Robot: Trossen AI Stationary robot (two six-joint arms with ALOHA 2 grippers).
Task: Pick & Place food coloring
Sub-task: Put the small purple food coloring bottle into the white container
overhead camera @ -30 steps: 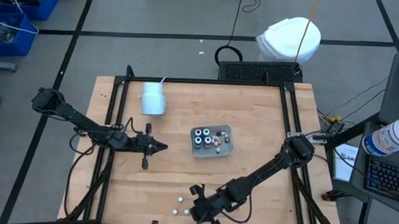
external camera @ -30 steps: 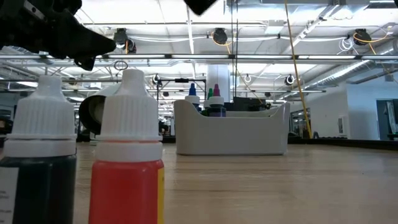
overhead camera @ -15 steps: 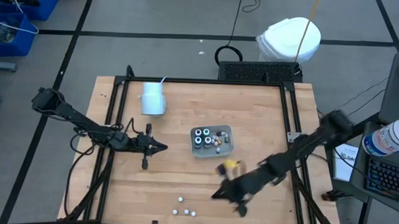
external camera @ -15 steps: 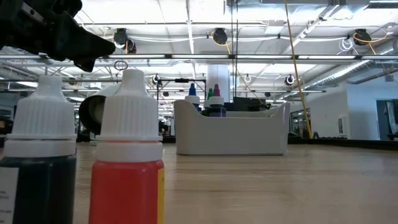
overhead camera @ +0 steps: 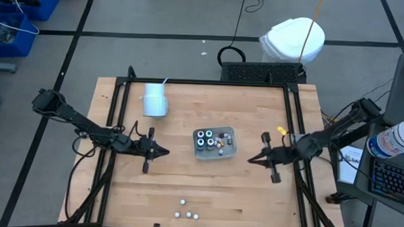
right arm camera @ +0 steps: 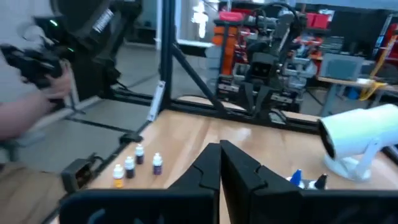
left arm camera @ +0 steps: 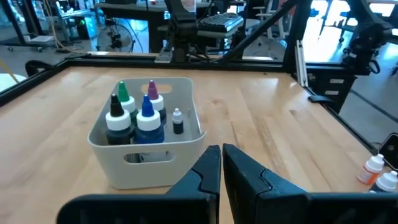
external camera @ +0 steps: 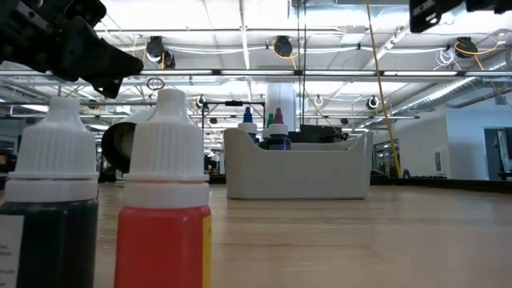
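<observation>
Locate the four loose food coloring bottles (overhead camera: 187, 214) at the near edge of the table (overhead camera: 266, 203), standing close together and well apart from both arms; from table height, see two of them as a dark bottle and a red bottle, each with a white cap. Farther in, note the right gripper (overhead camera: 251, 160), raised over the table to the right of the tray (overhead camera: 233, 137), fingers pressed together and holding nothing. Note likewise the left gripper (overhead camera: 163, 151), waiting left of the tray, fingers closed and empty. Treat the step in hand as the reach for the next loose bottle. Spread the right fingers fully before descending; never come down closed onto the caps. Choose the bottle on the right arm's side of the group, to avoid knocking the neighbours. Approach from above, straddle the body below the cap, close gently, lift straight up. Expect small, light, top-heavy bottles, easily tipped by a glancing touch. Carry to the tray in mid-table, already loaded with four larger dark bottles and several small ones; release low over a free spot. Keep clear of the white cylinder on a stand at the far left.
</observation>
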